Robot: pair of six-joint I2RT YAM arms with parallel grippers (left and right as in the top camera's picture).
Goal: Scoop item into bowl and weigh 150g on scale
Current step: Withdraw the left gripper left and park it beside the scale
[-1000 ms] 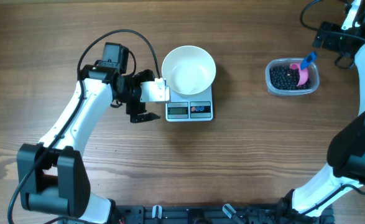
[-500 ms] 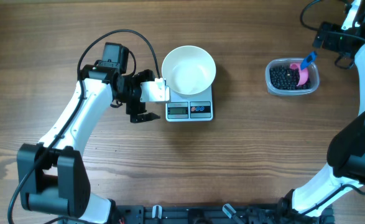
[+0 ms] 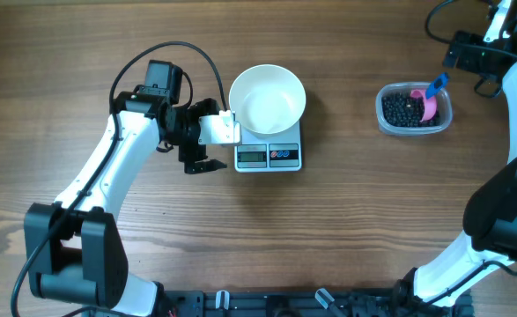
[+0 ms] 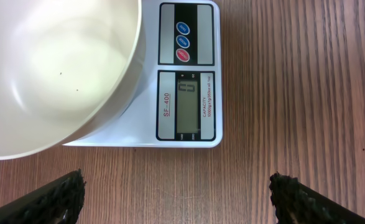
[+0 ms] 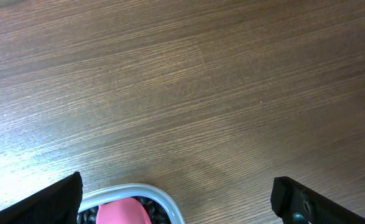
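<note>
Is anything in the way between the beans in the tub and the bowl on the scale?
Nothing visible. Only bare table lies between the beans and the bowl; the left hand sits open on the other side of the scale.

Overhead view. The scale (image 3: 269, 156) lies near the middle of the table (image 3: 328, 229). The bowl (image 3: 268, 98) sits on its rear part and overhangs the far edge. The display and buttons lie along the near edge, in front of the bowl. The left gripper (image 3: 210, 139) stands just left of the scale. Well apart to the right lies a tub (image 3: 384, 120) with the beans (image 3: 402, 109) in it. A scoop (image 3: 430, 99) rests in the tub on the beans. The right gripper (image 3: 468, 55) hangs behind the tub, to its right.
</note>
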